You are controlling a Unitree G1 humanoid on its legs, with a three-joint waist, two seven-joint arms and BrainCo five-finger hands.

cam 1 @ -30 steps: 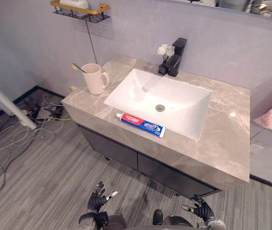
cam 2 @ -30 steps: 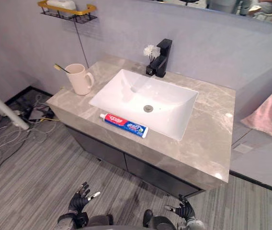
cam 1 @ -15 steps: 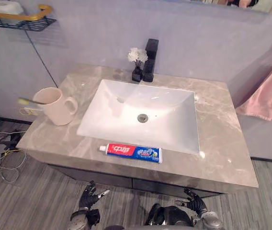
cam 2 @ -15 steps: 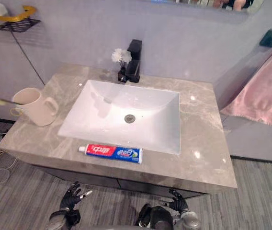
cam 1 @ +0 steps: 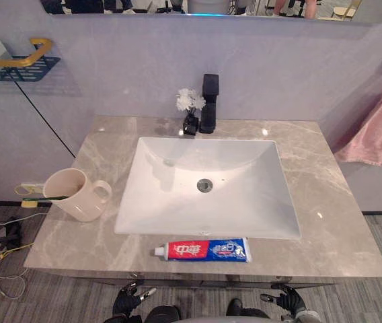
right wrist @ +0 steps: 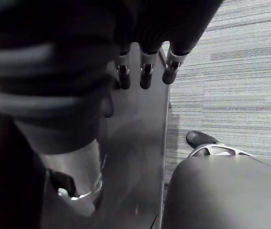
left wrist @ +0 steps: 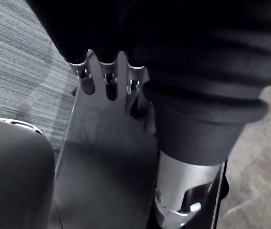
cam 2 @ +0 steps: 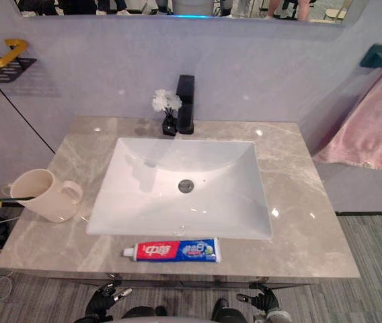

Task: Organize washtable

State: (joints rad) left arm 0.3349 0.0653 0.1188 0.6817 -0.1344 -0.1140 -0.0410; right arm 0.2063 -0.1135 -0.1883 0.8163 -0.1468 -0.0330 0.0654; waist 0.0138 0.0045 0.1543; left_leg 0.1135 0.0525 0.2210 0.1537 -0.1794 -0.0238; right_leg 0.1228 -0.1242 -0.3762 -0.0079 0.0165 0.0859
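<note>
Edges cut off much of what you had before you: the pink towel (cam 1: 379, 131) ran out at the right, the wall shelf (cam 1: 16, 64) at the left, and your hands showed only partly, below the counter's (cam 1: 339, 235) front edge. Your left hand (cam 1: 129, 301) and right hand (cam 1: 286, 300) hung with fingers loosely straight, holding nothing. The toothpaste tube (cam 1: 202, 250) lay flat between basin (cam 1: 177, 202) and counter edge, well apart from both hands. The toothbrush (cam 1: 43, 197) rested in the mug (cam 1: 77, 195) at far left, its ends hard to tell apart.
</note>
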